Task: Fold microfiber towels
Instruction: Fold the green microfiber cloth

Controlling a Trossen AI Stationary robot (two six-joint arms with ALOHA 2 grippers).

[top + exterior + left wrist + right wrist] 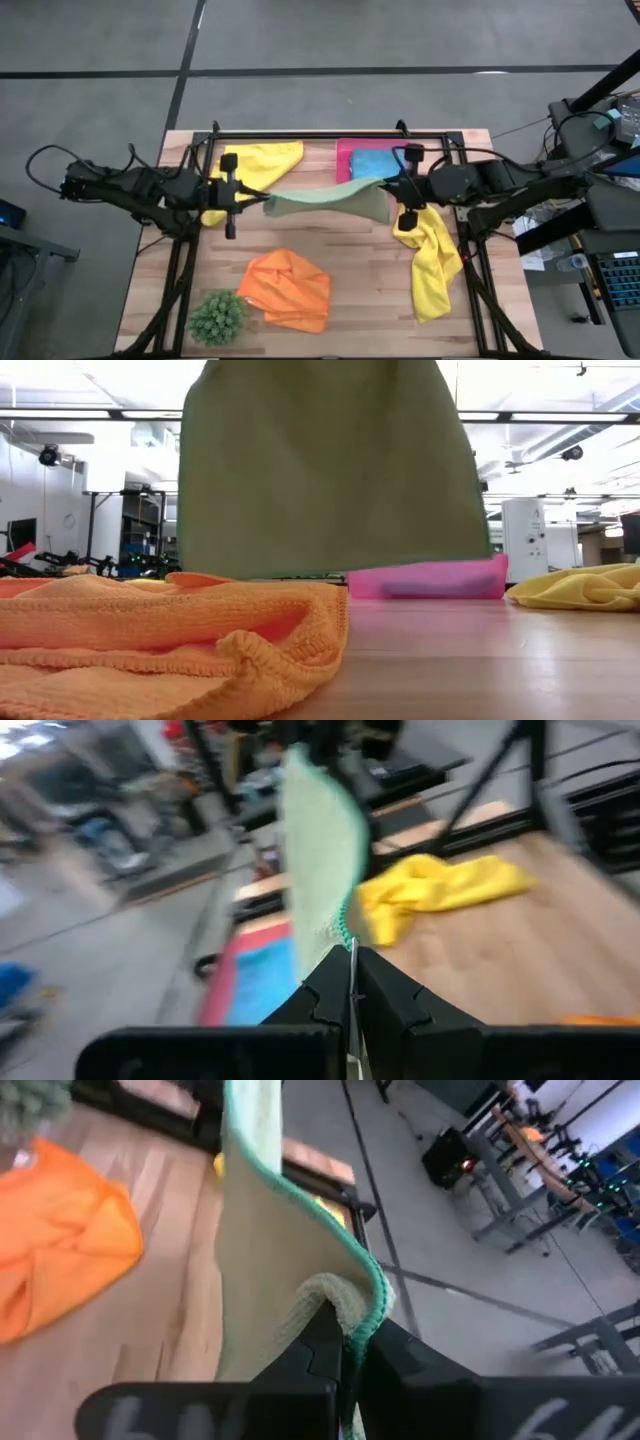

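High view, left to right: the left gripper (262,199) is clamped on one corner of the sage green towel (330,198), and the right gripper (384,187) pinches the opposite end. Held taut in the air between them over the table (370,290), the cloth hangs flat, probably so it can be laid down smoothly for folding. Other towels lie around it.

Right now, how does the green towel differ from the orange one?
The green towel hangs stretched in the air between the left end effector and right end effector; the orange towel lies crumpled on the table, untouched. Green is spread flat, orange bunched. Both are soft cloths.
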